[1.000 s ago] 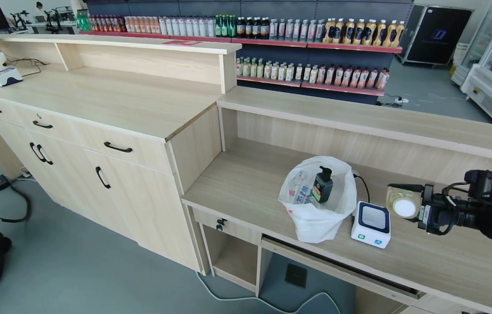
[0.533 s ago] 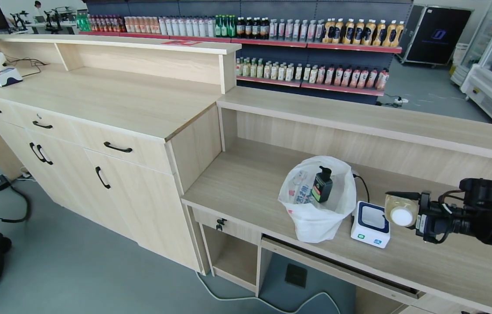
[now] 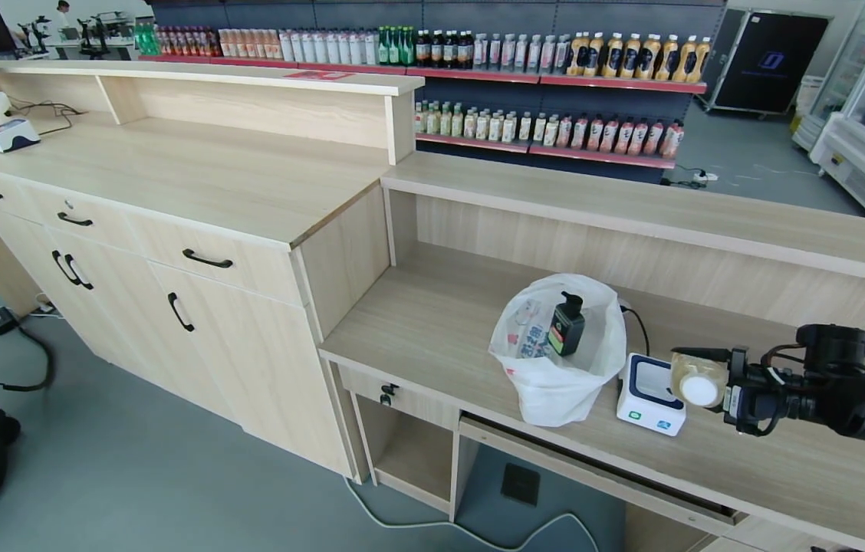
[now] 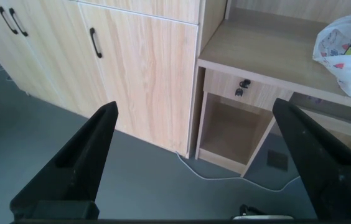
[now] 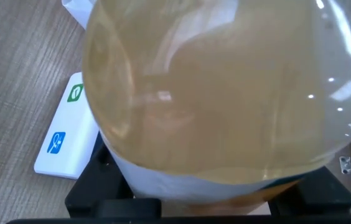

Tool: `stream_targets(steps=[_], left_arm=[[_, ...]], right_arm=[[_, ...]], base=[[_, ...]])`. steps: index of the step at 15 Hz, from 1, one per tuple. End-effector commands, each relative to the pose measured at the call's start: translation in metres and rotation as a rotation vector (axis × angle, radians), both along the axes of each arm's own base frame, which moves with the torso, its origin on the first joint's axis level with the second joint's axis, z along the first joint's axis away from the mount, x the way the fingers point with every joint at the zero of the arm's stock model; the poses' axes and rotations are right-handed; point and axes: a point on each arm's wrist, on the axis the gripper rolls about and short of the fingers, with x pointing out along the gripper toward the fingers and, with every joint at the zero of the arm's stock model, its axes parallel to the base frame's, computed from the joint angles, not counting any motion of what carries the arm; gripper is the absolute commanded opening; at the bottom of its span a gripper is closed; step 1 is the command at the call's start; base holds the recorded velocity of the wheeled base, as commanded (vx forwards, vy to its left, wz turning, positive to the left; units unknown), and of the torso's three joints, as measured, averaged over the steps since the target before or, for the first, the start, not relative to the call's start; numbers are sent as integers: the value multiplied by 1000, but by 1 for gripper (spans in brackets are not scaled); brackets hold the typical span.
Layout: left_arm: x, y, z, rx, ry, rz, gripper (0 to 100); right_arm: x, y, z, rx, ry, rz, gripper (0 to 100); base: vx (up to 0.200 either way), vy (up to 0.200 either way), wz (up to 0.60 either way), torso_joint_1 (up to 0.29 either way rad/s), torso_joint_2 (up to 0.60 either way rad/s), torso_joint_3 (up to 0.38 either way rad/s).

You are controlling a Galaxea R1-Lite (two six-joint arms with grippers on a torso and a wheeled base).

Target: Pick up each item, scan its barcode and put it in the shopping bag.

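Since the earlier frames the right arm has carried its bottle [image 3: 687, 369] leftward and lower, so that in the head view the bottle now overlaps the right edge of the scanner [image 3: 649, 392] instead of standing off to its right; the bag and scanner have not shifted. At far left, the left gripper [image 4: 194, 106] hangs over the grey floor in front of the cabinet doors, its two dark fingers spread wide with nothing between them. On the lower wooden counter [image 3: 432, 322] stands the white plastic shopping bag [image 3: 555, 383], mouth open, containing a black pump bottle [image 3: 567, 326] that leans beside a pale printed package. Just beside the bag, to its right, sits the scanner, a white box with a dark-framed window on top and a green and a blue mark on its front face. The bottle is held clear of the counter, lying sideways with its round white cap turned towards the head camera; its body is clear plastic filled with pale amber liquid, which the right wrist view shows close up above the scanner's marked face. The right gripper [image 3: 710, 377] is clamped on the bottle's body, one finger visible along its upper side.
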Motion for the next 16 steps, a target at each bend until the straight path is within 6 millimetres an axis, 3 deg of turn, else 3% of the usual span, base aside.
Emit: stream_targets(steps=[1,16], left_arm=[[0,0,0,0,0,0,100],[0,0,0,0,0,0,100]], right_arm=[[3,0,-4,2,3,3,0],[24,13,-15,1,-9,47,0]], base=[[0,0,0,0,0,0],[0,0,0,0,0,0]])
